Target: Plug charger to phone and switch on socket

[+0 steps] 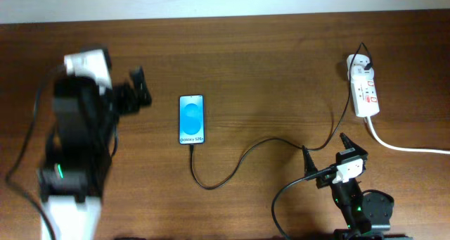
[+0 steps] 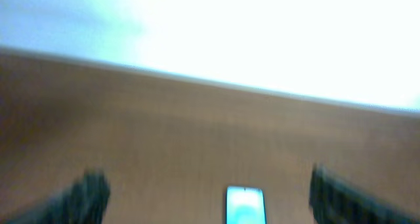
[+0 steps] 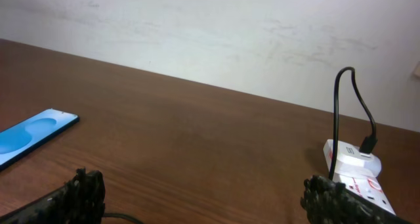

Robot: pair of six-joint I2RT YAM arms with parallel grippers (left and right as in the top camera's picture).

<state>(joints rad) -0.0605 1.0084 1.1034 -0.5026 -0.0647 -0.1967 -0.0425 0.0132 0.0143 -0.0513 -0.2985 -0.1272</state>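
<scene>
black charger (image 1: 242,155) tip touches our phone (image 1: 191,119) at the bottom; we see left hand (image 1: 144,91) and right hand (image 1: 325,150) wide, empty.

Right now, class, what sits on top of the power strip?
On the power strip, a white plug sits at the far end, with the black cable rising from it. Red switches show nearer. The holes under the plug are covered.

Tabletop (image 1: 267,71): dark brown wood, horizontal grain, matt finish, evenly lit with soft reflections only. Wall (image 3: 197,33): off-white plaster directly behind the far edge of the tabletop, faint scuffs and smudges across it. In the blurred left wrist view the wall appears washed out by strong glare.
</scene>
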